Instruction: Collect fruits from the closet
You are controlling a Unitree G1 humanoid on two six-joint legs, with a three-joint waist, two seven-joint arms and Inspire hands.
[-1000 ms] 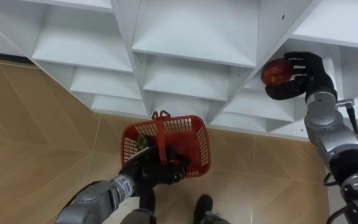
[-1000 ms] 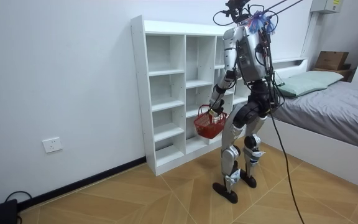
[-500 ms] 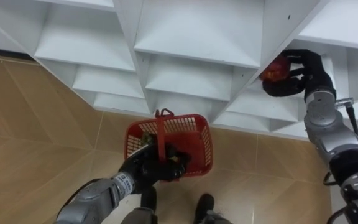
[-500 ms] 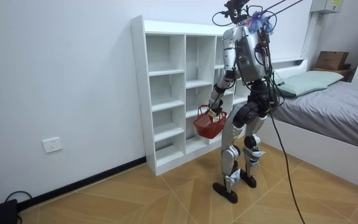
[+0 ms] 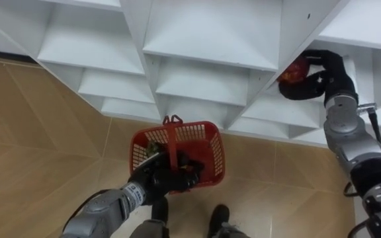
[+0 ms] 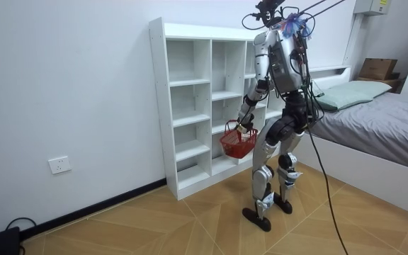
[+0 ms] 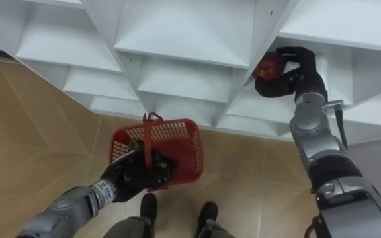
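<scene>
My right hand (image 5: 323,76) (image 7: 296,73) is shut on a red apple (image 5: 295,70) (image 7: 268,66) at the edge of a shelf compartment of the white closet (image 5: 207,53) (image 6: 197,106). A red plastic basket (image 5: 177,153) (image 7: 156,152) (image 6: 238,139) hangs lower down in front of the shelves. My left hand (image 5: 161,178) (image 7: 137,175) is shut on its handle. Something dark lies inside the basket; what it is I cannot tell.
I stand upright facing the closet's right columns on a wooden floor (image 6: 190,219). A bed (image 6: 374,120) with a pillow lies at the room view's right. The closet's shelf edges (image 5: 210,66) jut out around my right hand.
My right hand has closed on the apple. The basket has swayed a little in my left hand.
</scene>
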